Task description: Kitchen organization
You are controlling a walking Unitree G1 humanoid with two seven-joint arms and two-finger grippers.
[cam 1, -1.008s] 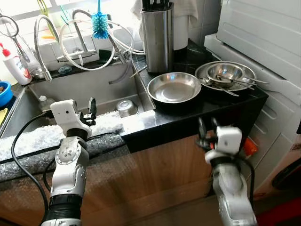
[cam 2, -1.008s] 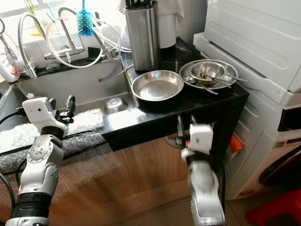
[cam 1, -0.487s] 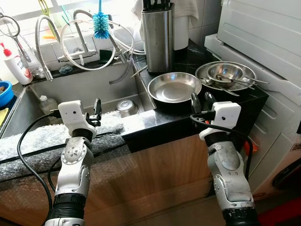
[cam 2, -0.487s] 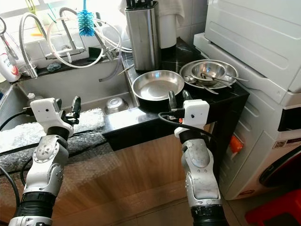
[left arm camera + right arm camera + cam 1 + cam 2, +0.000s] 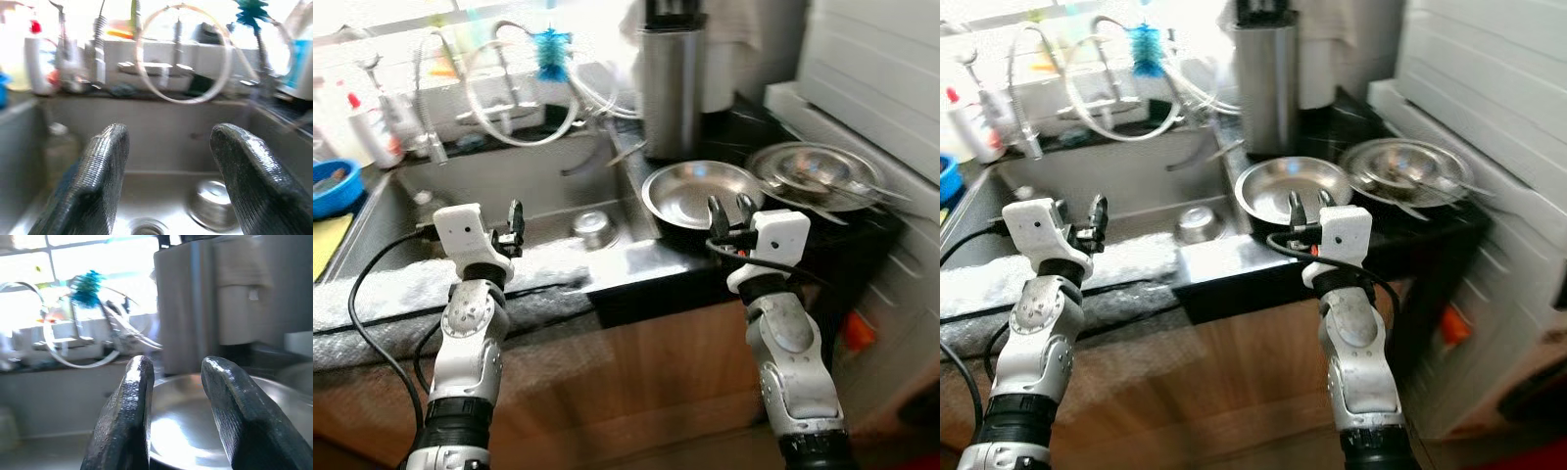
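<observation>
A wide steel pan (image 5: 697,191) sits on the black counter (image 5: 636,264) to the right of the sink (image 5: 470,191). Behind it to the right is a stack of steel dishes (image 5: 822,174) with spoons in it. A small steel bowl (image 5: 591,225) lies upside down in the sink. My right gripper (image 5: 729,211) is open at counter height just before the pan's near rim (image 5: 195,426), with nothing between its fingers (image 5: 129,401). My left gripper (image 5: 514,217) is open over the sink's front edge, pointing at the sink's back wall. The eye views are blurred.
A tall steel knife holder (image 5: 671,93) stands behind the pan. Faucets, hoses and a blue brush (image 5: 549,47) line the sink's back. A soap bottle (image 5: 374,132) and a blue bowl (image 5: 335,186) are at far left. White appliances (image 5: 881,88) close off the right.
My right arm rose from below the counter to its edge, before the pan. My left gripper moved a little. The whole picture has shifted rightward and blurred, so the camera moved.
</observation>
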